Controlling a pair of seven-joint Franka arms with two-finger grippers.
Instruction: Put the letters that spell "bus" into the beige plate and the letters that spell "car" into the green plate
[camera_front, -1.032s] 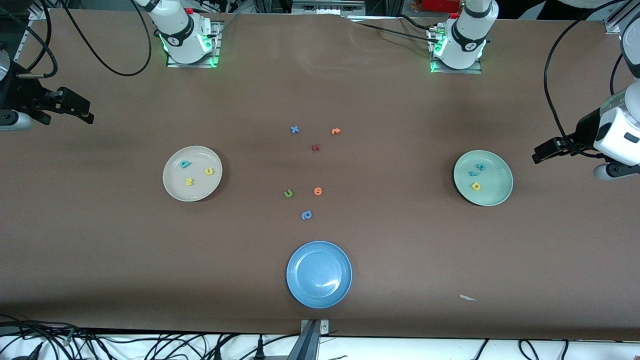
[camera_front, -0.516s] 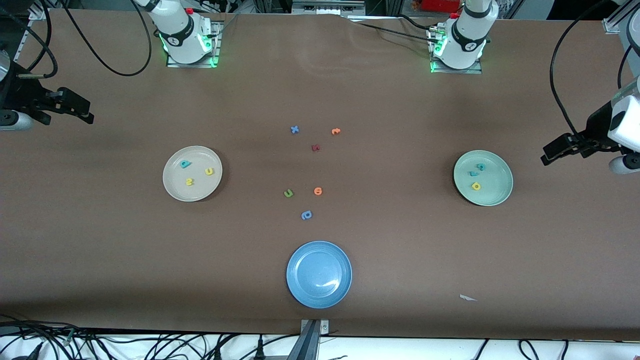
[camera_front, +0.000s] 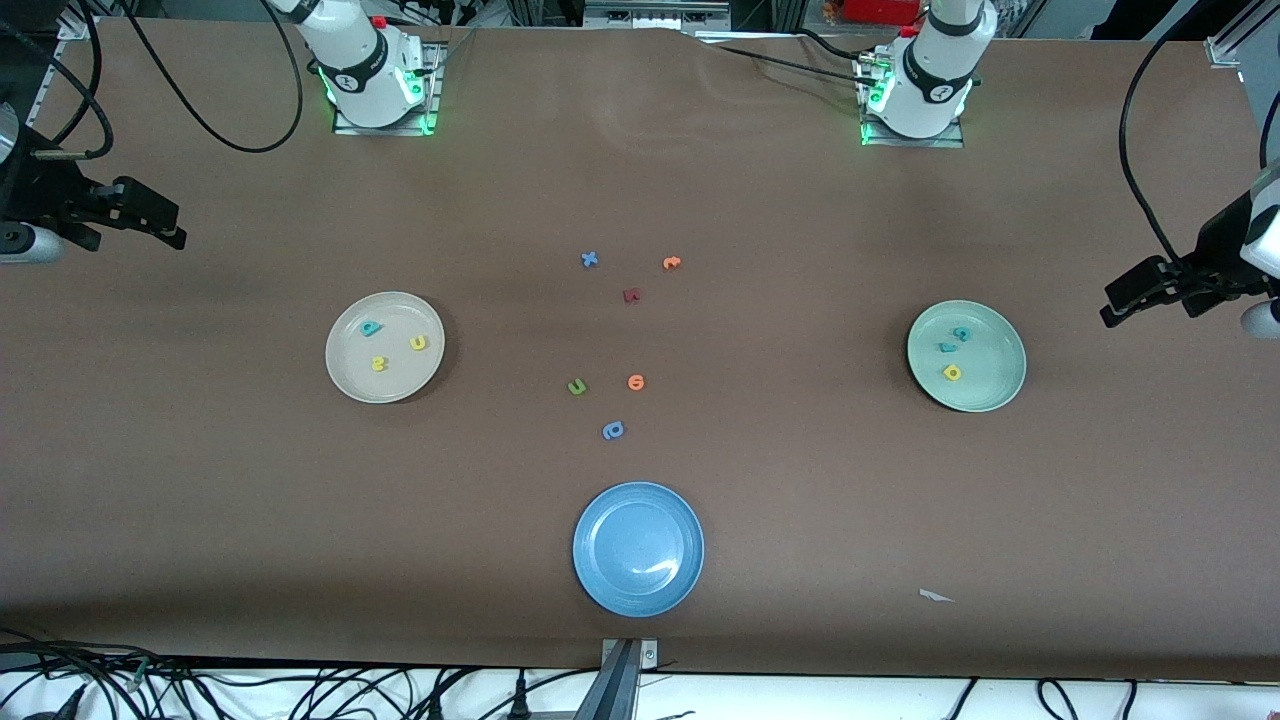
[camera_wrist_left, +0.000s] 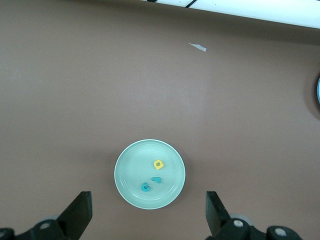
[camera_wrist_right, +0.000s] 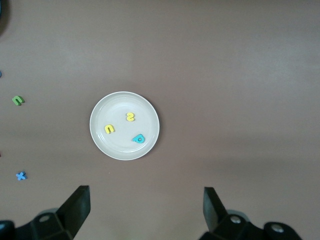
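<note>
Right gripper (camera_front: 165, 228) up over the bench's (camera_front: 800, 500) right-arm end, fingers spread, holding nothing. Beige plate (camera_front: 345, 385) holds teal "b" (camera_front: 371, 328), yellow "u" (camera_front: 418, 343), yellow "s" (camera_front: 379, 364). Mid-bench: green "u" (camera_front: 577, 387) and other stray letters; blue plate (camera_front: 600, 590) nearest the front camera. Green plate (camera_front: 1005, 385) holds teal "c" (camera_front: 962, 334), teal "r" (camera_front: 946, 348), yellow "a" (camera_front: 951, 373). Left gripper (camera_front: 1125, 300) over the left-arm end, spread, empty.

Brown matte table (camera_front: 800, 480), round beige plate (camera_front: 345, 385), mint-green plate (camera_front: 1008, 385), blue plate (camera_front: 600, 590), six scattered foam letters (camera_front: 576, 387), white paper scrap (camera_front: 936, 596)
</note>
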